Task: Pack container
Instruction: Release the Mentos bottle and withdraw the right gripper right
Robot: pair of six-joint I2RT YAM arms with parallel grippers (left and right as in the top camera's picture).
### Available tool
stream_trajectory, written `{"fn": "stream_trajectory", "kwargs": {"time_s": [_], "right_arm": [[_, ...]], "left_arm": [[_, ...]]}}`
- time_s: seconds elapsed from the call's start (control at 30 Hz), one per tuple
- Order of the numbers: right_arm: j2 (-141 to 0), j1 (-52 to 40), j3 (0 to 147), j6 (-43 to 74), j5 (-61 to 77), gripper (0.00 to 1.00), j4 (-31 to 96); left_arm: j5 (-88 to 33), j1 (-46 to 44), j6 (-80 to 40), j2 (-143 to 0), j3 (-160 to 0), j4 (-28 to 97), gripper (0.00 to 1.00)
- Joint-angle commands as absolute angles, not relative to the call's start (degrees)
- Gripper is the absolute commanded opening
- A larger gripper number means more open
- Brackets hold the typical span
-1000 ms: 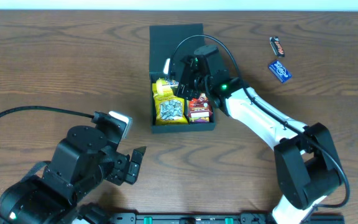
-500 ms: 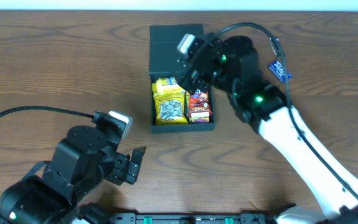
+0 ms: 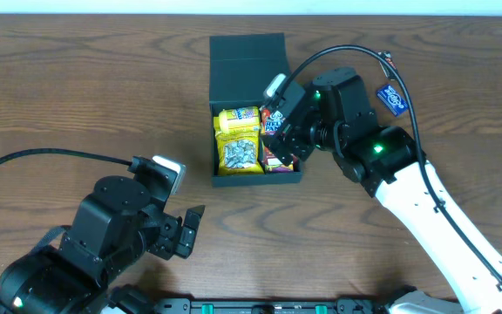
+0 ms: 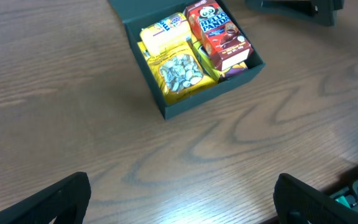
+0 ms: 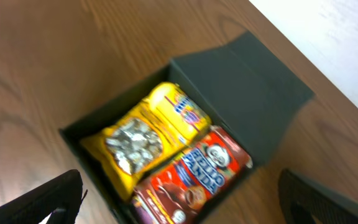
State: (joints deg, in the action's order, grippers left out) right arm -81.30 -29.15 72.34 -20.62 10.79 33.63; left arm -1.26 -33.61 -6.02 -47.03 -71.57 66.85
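1. A dark brown wood-grain desk point(image 3: 77, 96) fills every view.
2. Overhead, a pale strip point(image 3: 103, 7) runs beyond its far edge at 12 o'clock.
3. The light is soft and even, leaving a faint sheen on the wood.

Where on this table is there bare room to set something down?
The widest bare tabletop lies left of the container, beyond the left arm. A smaller patch sits in front of the container, between the two arms. Crowded: the container itself, full of snacks, and its right side, under the right arm.
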Motion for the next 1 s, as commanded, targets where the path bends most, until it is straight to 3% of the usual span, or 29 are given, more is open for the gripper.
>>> {"fn": "stream_trajectory", "kwargs": {"time_s": [0.0, 0.1, 0.53, 0.73, 0.97], "right_arm": [[-81.1, -28.8, 72.9, -19.7, -1.6, 0.99, 33.8], [-82.3, -27.2, 72.9, -19.7, -12.1, 0.99, 33.3], [-92.2, -3.4, 72.9, -19.7, -9.6, 0.99, 24.3], [-100.0, 2.2, 72.9, -21.1, -9.6, 0.99, 20.4], [-107.4, 8.1, 72.9, -24.9, 5.3, 0.96, 18.8]], "left_arm": [[-0.9, -33.7, -6.4, -46.9, -72.3, 66.9, 0.95], [-0.9, -33.7, -6.4, -46.9, -72.3, 66.9, 0.95], [-0.9, -33.7, -6.4, -46.9, -72.3, 66.9, 0.95], [-0.9, -33.7, -6.4, -46.9, -72.3, 66.9, 0.95], [-0.9, -33.7, -6.4, -46.9, -72.3, 66.9, 0.95]]}}
